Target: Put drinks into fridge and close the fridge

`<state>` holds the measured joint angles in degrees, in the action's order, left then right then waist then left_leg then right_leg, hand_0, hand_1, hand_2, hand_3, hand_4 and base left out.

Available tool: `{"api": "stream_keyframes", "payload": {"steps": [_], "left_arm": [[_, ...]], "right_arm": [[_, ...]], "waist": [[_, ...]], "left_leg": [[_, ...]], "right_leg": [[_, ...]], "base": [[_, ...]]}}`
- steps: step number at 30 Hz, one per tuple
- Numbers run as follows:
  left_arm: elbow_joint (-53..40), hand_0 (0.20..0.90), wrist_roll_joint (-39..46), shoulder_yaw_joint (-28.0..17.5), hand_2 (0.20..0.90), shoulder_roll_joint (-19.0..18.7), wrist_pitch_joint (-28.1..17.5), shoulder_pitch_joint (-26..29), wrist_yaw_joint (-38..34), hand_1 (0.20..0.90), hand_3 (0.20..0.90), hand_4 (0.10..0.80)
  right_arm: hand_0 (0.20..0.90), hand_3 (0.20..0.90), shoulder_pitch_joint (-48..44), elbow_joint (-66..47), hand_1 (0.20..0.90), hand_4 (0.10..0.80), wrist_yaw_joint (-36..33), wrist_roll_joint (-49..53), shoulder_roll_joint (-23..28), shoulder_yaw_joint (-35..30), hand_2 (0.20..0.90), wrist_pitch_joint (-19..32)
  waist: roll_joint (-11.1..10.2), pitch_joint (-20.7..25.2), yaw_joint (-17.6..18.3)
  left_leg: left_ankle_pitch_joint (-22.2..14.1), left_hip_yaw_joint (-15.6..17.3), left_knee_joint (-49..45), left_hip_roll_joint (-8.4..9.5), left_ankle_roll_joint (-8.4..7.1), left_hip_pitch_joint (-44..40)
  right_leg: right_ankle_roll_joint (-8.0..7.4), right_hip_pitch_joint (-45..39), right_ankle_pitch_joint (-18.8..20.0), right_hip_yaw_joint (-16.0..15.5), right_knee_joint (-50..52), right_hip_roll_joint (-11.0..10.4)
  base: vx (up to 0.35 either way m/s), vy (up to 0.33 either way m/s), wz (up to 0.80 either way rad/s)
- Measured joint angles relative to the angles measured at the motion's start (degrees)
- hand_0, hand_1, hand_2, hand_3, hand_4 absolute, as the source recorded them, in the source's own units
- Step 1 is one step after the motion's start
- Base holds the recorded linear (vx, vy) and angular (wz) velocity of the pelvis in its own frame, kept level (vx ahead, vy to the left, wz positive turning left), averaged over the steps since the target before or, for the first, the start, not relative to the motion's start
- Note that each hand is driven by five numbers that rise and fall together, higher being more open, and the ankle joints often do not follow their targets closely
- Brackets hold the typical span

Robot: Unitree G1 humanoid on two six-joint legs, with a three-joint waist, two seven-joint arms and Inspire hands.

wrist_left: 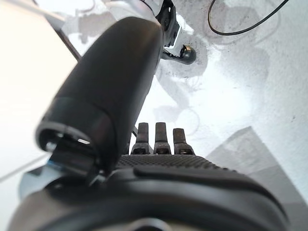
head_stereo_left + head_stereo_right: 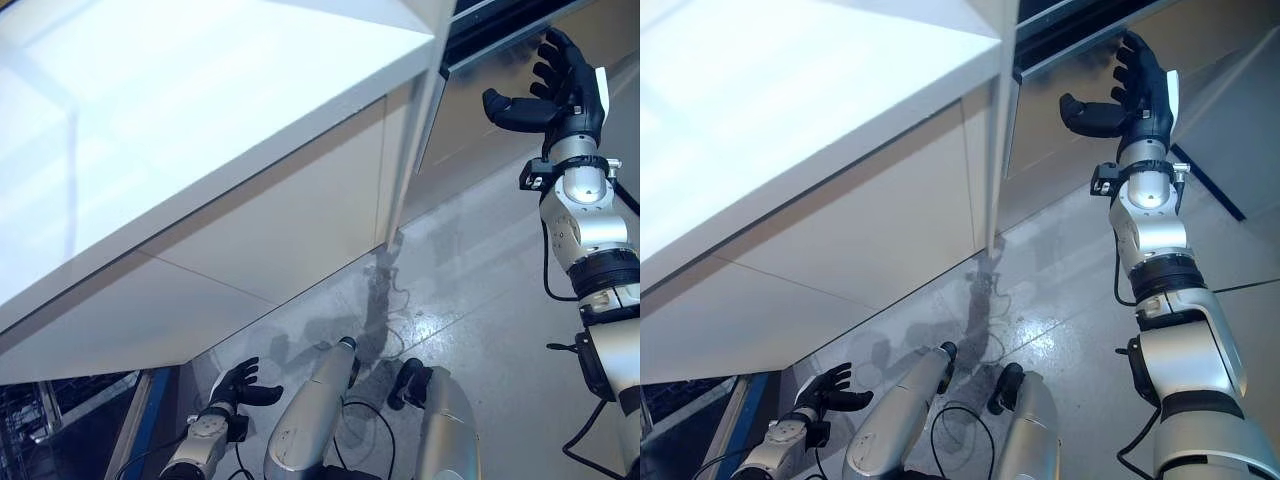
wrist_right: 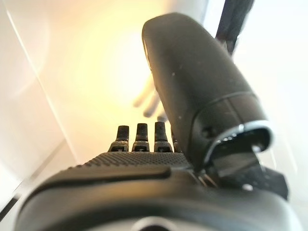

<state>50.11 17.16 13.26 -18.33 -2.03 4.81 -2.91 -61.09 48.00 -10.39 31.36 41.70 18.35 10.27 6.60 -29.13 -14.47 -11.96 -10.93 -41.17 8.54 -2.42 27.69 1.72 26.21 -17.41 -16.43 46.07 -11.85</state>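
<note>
2 hands show, neither holding a drink. Nearest, the left hand [image 2: 238, 385] hangs low over the floor [image 2: 480, 300], fingers loosely spread. Farther off, the right hand [image 2: 1127, 95] is raised with fingers straight by the fridge door [image 2: 940, 190], apparently ajar. No drinks are visible, nor the fridge interior. My guess: pushing near the door's edge could let the fingers slip off

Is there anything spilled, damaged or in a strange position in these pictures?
Nothing stands out. The right hand is open in front of the shiny metal door; the left hand hangs open, low over the grey floor. No drinks appear.
</note>
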Motion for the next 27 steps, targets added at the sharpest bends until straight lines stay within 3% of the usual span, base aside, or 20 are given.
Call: {"api": "stream_keyframes", "payload": {"steps": [8,14,15,20,27], "left_arm": [[1.4,0.9,-1.3,-0.6,0.9,-0.3,-0.1,-0.9,0.6,0.9,0.9,0.8],[2.5,0.9,-3.0,-0.6,0.9,-0.5,-0.6,-1.1,2.5,0.9,0.9,0.8],[2.8,0.9,-3.1,-0.6,0.9,-0.5,-0.7,-1.2,3.4,0.9,0.9,0.8],[2.0,0.9,-3.0,-1.2,0.9,-0.9,-1.0,-1.8,5.5,0.9,0.9,0.8],[1.9,0.9,-2.5,-3.7,0.9,-2.8,0.8,-2.8,12.3,0.9,0.9,0.8]], "right_arm": [[0.9,0.9,-0.3,3.0,0.9,0.8,-2.1,0.0,-0.8,-0.3,0.9,-0.1],[0.9,0.9,0.6,-0.9,0.9,0.8,-4.8,0.3,-1.1,-2.0,0.9,0.2],[0.9,0.9,2.5,-5.6,0.9,0.8,-4.5,4.1,-1.3,-4.1,0.9,0.2],[0.9,0.9,9.8,-16.6,0.9,0.8,-2.9,7.2,-2.0,-9.5,0.9,0.1],[0.9,0.9,23.6,-20.8,0.9,0.8,3.4,7.9,-1.1,-15.3,0.9,-3.7]], "waist": [[-0.1,0.0,-1.4],[-1.3,0.2,-1.0],[-1.9,0.3,-0.7],[-4.6,1.6,1.4],[-8.6,6.5,7.4]], "left_leg": [[0.3,-0.8,1.8,0.15,0.89,-3.5],[1.3,-0.2,4.9,-1.12,1.04,-5.8],[1.5,0.4,6.6,-2.17,1.22,-7.6],[2.3,3.1,11.1,-3.69,1.91,-11.4],[5.7,7.8,22.7,-5.59,3.57,-19.0]], "right_leg": [[0.05,-4.7,-0.5,-1.8,-2.3,-0.3],[-0.23,-6.9,1.2,-1.9,-6.1,0.8],[-0.52,-8.5,2.3,-1.3,-8.5,1.6],[-1.49,-11.3,4.5,1.1,-13.8,3.1],[-3.46,-17.4,11.4,5.8,-27.8,6.0]], "base": [[0.049,-0.047,0.12],[-0.01,-0.016,-0.06],[0.025,-0.003,-0.25],[0.005,-0.022,-0.29],[-0.021,-0.06,-0.41]]}}
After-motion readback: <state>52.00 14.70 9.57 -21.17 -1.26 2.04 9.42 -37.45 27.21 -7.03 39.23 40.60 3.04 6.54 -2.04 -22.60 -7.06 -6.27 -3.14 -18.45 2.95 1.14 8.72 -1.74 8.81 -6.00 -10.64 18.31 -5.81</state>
